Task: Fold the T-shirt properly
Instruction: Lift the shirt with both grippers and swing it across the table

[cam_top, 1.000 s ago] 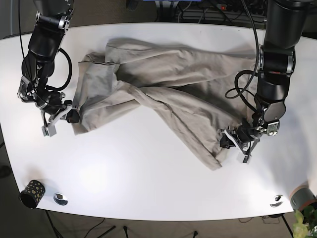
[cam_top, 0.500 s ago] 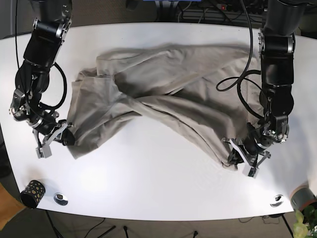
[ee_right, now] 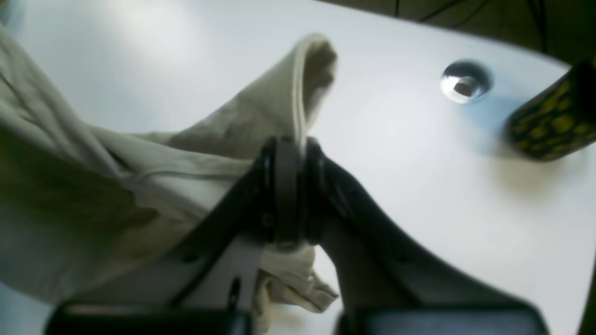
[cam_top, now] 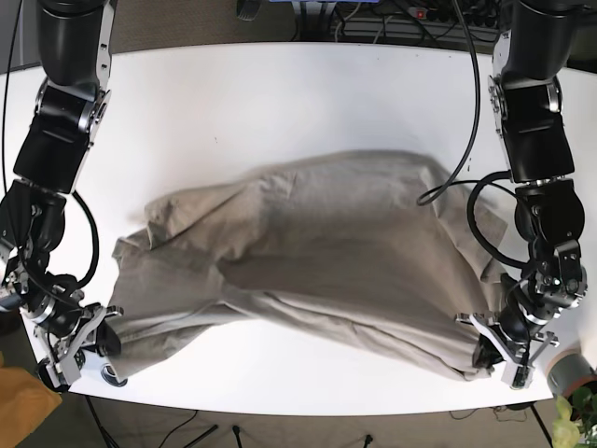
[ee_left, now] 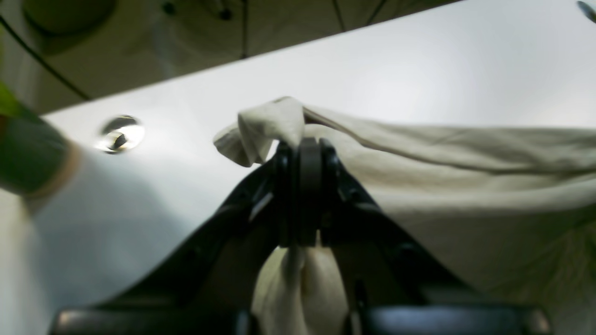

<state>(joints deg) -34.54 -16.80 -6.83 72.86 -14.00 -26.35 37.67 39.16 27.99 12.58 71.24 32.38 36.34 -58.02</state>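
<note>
The beige T-shirt [cam_top: 317, 252] hangs rumpled from both raised grippers over the near half of the white table [cam_top: 280, 103]. My left gripper [cam_top: 487, 357] is at the base view's lower right, shut on a corner of the shirt [ee_left: 265, 125] near the front edge. My right gripper [cam_top: 104, 343] is at the lower left, shut on another corner of the shirt [ee_right: 288, 93]. Both pinches show closely in the wrist views, left [ee_left: 301, 153] and right [ee_right: 291, 153].
A black-and-yellow patterned cup [ee_right: 554, 125] stands near the right gripper at the front left corner, next to a metal table grommet [cam_top: 114, 375]. Another grommet [ee_left: 118, 134] and a green potted plant [cam_top: 571, 411] sit at the front right corner.
Both grippers have lifted the shirt toward the table's front edge. The shirt has slid off the far part of the table and stretched wider between them.
</note>
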